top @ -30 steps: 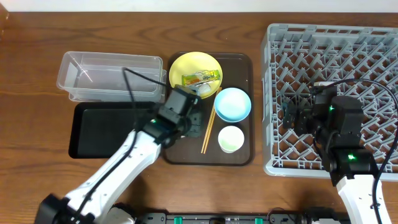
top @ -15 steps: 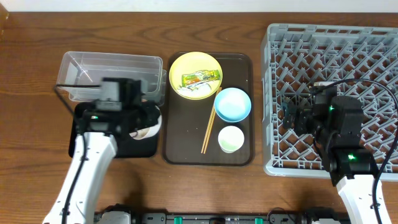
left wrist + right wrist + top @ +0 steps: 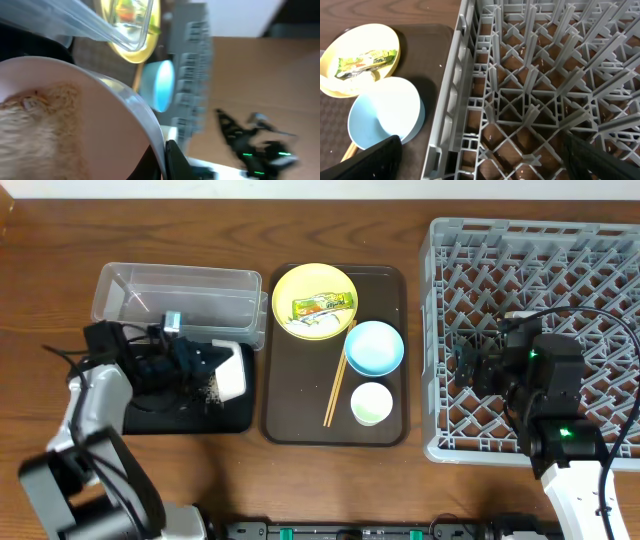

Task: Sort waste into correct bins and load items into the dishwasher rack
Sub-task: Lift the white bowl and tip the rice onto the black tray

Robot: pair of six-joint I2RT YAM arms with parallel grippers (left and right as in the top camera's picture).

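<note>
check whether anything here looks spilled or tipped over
The white bowl is tipped on its side over the black tray, held by the left hand, with rice grains scattered on the tray beneath it. Probably deliberate dumping.

Three cameras, one table (image 3: pixel 60 240).
Overhead looks straight down, whole table. Left wrist, rolled sideways, sits hard against white bowl (image 3: pixel 75 115). Right wrist close over dishwasher rack (image 3: pixel 470 100) wall. All three catch light blue bowl (image 3: pixel 373 347), yellow plate (image 3: pixel 310 280).
</note>
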